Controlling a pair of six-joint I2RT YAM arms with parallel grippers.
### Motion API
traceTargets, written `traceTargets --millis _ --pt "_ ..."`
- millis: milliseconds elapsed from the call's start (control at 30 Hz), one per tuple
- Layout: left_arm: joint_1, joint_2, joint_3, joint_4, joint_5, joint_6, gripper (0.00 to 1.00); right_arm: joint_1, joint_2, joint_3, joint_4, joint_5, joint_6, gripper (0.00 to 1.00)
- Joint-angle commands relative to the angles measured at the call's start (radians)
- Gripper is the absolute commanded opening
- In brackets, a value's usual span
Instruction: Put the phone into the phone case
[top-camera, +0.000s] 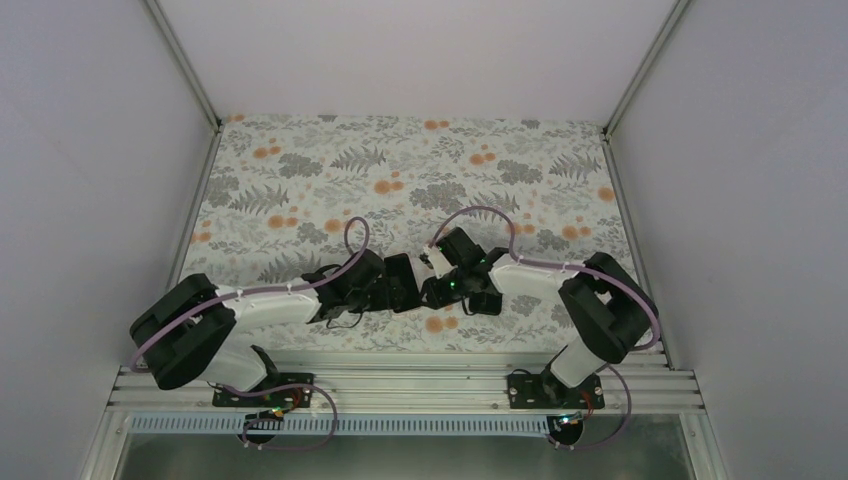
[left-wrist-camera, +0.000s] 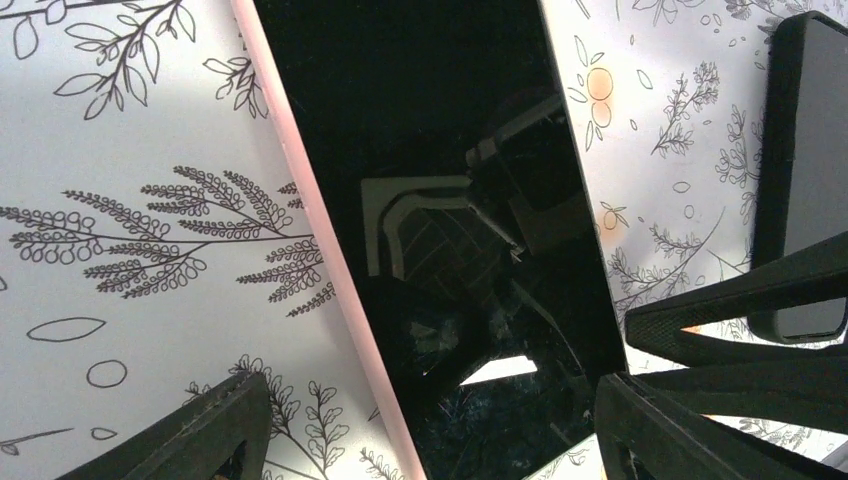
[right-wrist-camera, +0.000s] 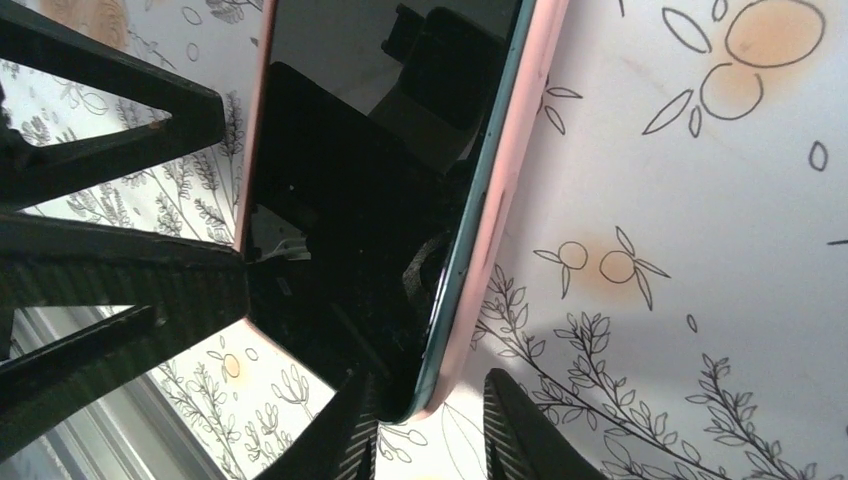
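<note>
Top external: high, behind arm bases, tilted down and forward over table; far off, whole workspace in frame.
Left wrist: very near, facing down onto phone screen; left gripper frames bottom edge.
Right wrist: equally near, facing down along phone's pink edge; right gripper at bottom.
Shared: phone in all three views; patterned table too.

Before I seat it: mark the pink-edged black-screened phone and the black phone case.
pink-edged black-screened phone (left-wrist-camera: 440, 240), left wrist view, middle of glass screen
black phone case (left-wrist-camera: 808, 170), left wrist view, flat face inside rim
</note>
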Motion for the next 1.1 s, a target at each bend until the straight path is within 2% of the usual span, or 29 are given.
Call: traceTargets --millis 0,333,633,767,867,1067 --pt "-0.007 0.041 -0.005 -0.029 0.0 -0.012 0.81 -0.002 0.031 0.015 0.015 -0.006 -0.008 0.24" --pt "-0.01 0.079 -0.006 0.003 0.023 -0.008 0.75 0.009 0.121 0.044 -0.057 0.073 -0.011 0.1" --pt "-0.011 0.091 -0.007 0.003 0.013 -0.01 0.74 0.033 0.18 0.082 -0.125 0.204 -0.004 0.08" --pt "-0.009 0.074 -0.013 -0.028 -0.019 -0.017 0.74 0.035 0.138 0.071 -0.099 0.182 -0.012 0.06" --pt "-0.006 0.051 -0.013 -0.061 -0.048 -0.024 0.74 0.035 0.082 0.067 -0.09 0.188 -0.005 0.13" --pt "0.035 -0.072 -0.053 -0.08 -0.069 -0.048 0.75 0.042 -0.029 0.093 -0.131 0.232 0.015 0.35"
